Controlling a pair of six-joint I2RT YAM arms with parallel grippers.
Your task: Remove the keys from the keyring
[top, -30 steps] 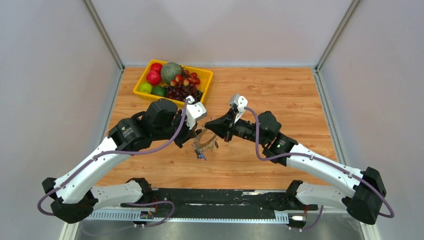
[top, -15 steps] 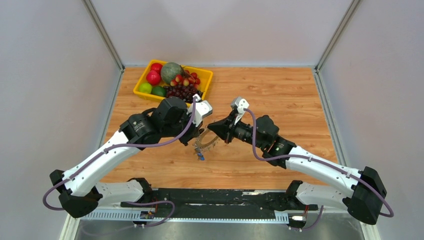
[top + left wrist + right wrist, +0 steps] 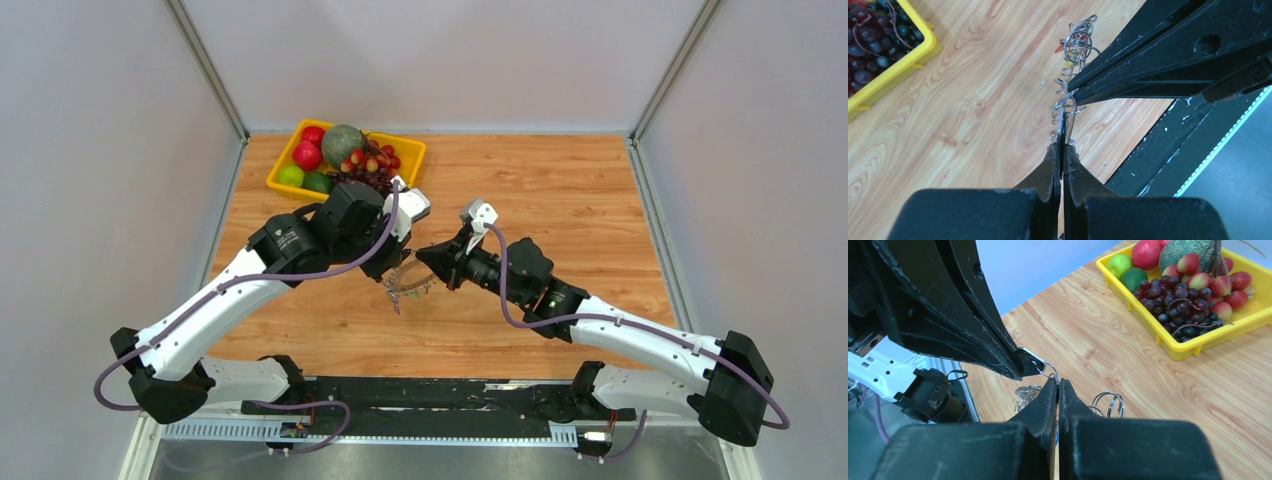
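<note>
The keyring (image 3: 411, 283) with its keys hangs above the table between my two grippers in the top view. My left gripper (image 3: 395, 268) is shut on a thin flat key (image 3: 1062, 131), seen edge-on in the left wrist view, with wire rings (image 3: 1081, 41) strung beyond it. My right gripper (image 3: 424, 263) is shut on a small ring (image 3: 1049, 371) linked to that key, its tips a little apart from the left fingers (image 3: 998, 347). Other small rings (image 3: 1108, 403) hang below. The coloured key heads are mostly hidden.
A yellow fruit tray (image 3: 413, 152) with grapes, apples, limes and a melon stands at the back left, close behind the left wrist; it also shows in the right wrist view (image 3: 1168, 347). A black rail (image 3: 440, 395) runs along the table's near edge.
The left arm has swung up and to the right, towards the tray. The right gripper has shifted slightly down. The keyring has stayed held between them, a little lower.
</note>
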